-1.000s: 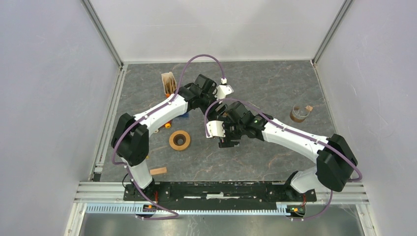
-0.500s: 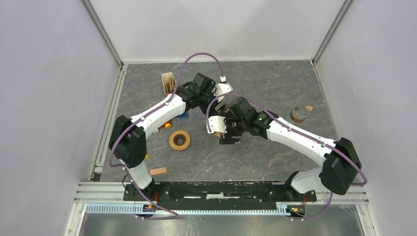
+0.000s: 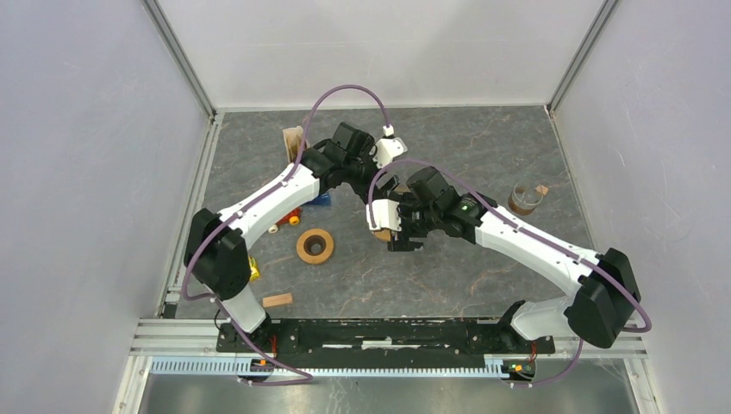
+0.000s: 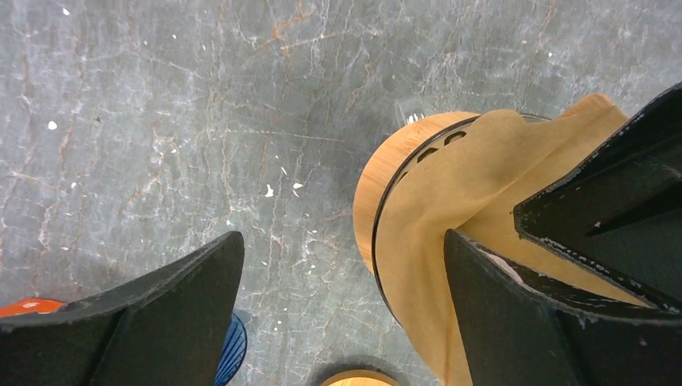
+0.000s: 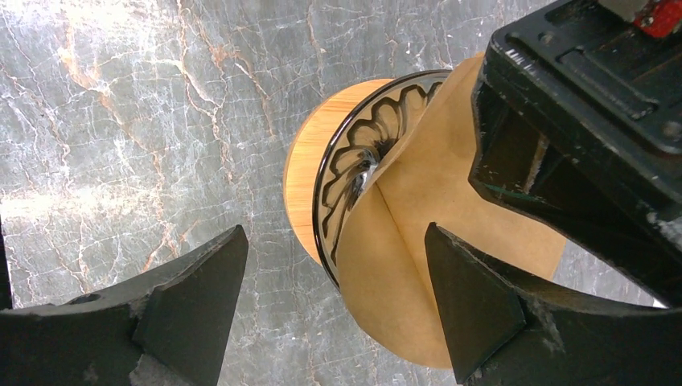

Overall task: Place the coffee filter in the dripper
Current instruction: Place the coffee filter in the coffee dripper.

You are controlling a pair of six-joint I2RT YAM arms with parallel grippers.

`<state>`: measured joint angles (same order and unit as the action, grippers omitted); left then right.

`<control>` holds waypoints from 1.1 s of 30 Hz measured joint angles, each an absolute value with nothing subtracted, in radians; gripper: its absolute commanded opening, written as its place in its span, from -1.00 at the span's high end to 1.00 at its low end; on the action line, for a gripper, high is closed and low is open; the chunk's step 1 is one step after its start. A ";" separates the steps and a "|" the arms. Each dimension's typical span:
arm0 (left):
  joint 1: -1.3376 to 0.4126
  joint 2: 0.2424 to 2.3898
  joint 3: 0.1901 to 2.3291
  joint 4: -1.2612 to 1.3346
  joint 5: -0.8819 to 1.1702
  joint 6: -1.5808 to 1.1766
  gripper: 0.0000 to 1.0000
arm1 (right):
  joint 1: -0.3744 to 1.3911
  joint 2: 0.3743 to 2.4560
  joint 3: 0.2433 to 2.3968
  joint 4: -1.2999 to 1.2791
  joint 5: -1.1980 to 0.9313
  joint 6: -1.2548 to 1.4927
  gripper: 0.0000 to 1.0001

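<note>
Nudged right claw [image 5: 334, 233] farther back, spread wide and empty over dripper [image 5: 354, 153], left claw [image 4: 344, 237] likewise spread, coffee filter [image 5: 434, 201] slumped partly into dripper

Brown paper filter [image 5: 426, 241], creased and cone-shaped, sits tilted in the dripper [image 5: 358, 157] (clear ribbed glass, wooden collar), spilling over one rim; dripper upright on the table [image 5: 121, 121].

one dripper [image 5: 354, 173], one filter [image 5: 426, 209] on it, one wooden ring [image 3: 315, 246], some blocks [image 3: 278, 300]
</note>
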<state>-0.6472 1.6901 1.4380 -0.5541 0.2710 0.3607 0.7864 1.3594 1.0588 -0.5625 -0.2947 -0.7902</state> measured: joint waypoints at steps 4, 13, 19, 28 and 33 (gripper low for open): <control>-0.647 1.667 1.445 -0.553 0.271 0.361 -0.99 | 0.779 1.341 1.060 -0.563 -0.313 -0.788 -0.76; -0.639 1.608 1.447 -0.551 0.271 0.359 -0.99 | 0.747 1.301 1.077 -0.579 -0.356 -0.782 -0.76; -0.584 1.491 1.398 -0.487 0.281 0.312 -0.99 | 0.721 1.234 1.077 -0.587 -0.386 -0.773 -0.76; -0.424 1.242 1.178 -0.348 0.387 0.258 -0.99 | 0.501 1.047 0.955 -0.487 -0.466 -0.664 -0.77; -0.365 1.238 1.135 -0.321 0.406 0.203 -0.98 | 0.422 1.007 0.867 -0.435 -0.464 -0.584 -0.76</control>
